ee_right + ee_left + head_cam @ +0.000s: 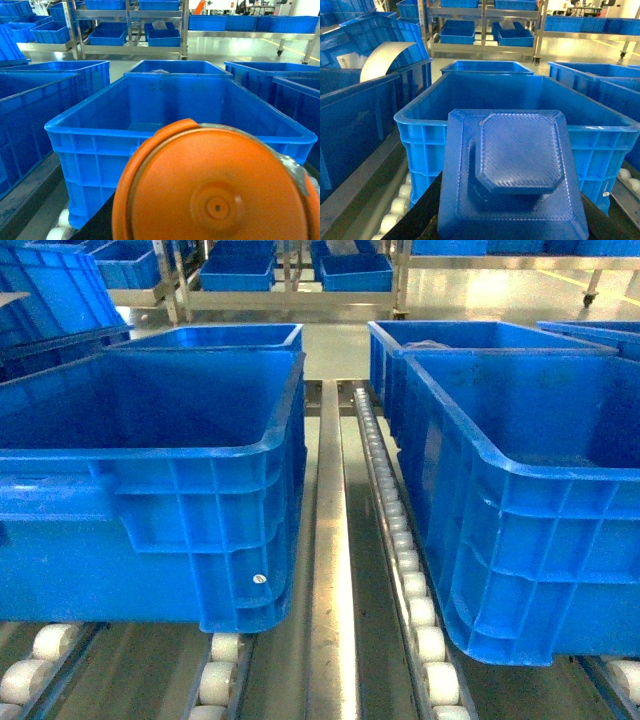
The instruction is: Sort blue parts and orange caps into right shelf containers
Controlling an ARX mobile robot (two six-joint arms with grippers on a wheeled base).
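Here: both wrists loaded, two large bright-blue ribbed plastic crates ahead on the white roller track [415, 590].

My left wrist view is filled by a blue square moulded plastic part [512, 170] with a raised octagonal boss, close under the camera, before the left crate [420, 117]; my right by a round orange plastic cap [215, 185], before the right crate [55, 127]. Each claw most likely grips its part. The head view alone shows both crates side by side [260, 450] [480, 455], no arms.
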